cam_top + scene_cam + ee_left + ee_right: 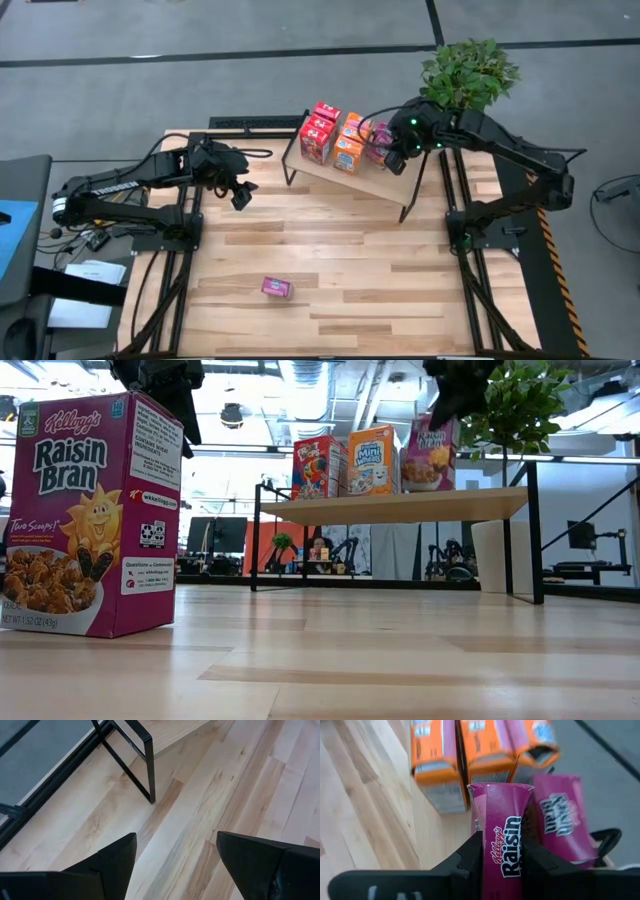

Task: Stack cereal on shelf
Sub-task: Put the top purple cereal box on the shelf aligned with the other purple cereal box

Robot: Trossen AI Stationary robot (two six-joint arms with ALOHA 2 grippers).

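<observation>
Magenta Raisin Bran cardboard box [502, 835] is pinched in the right claw [396, 160], hanging over the light wood shelf [320, 168] at its 3 o'clock end, another magenta box just beside it. Left claw [241, 193] is spread, empty, nearer the lone magenta box [276, 288] standing on the worktop [380, 280] at 6 o'clock.

table [350, 250]: shelf [375, 185], one magenta cereal box [277, 288] | shelf: red, orange, magenta boxes [340, 138]
</observation>
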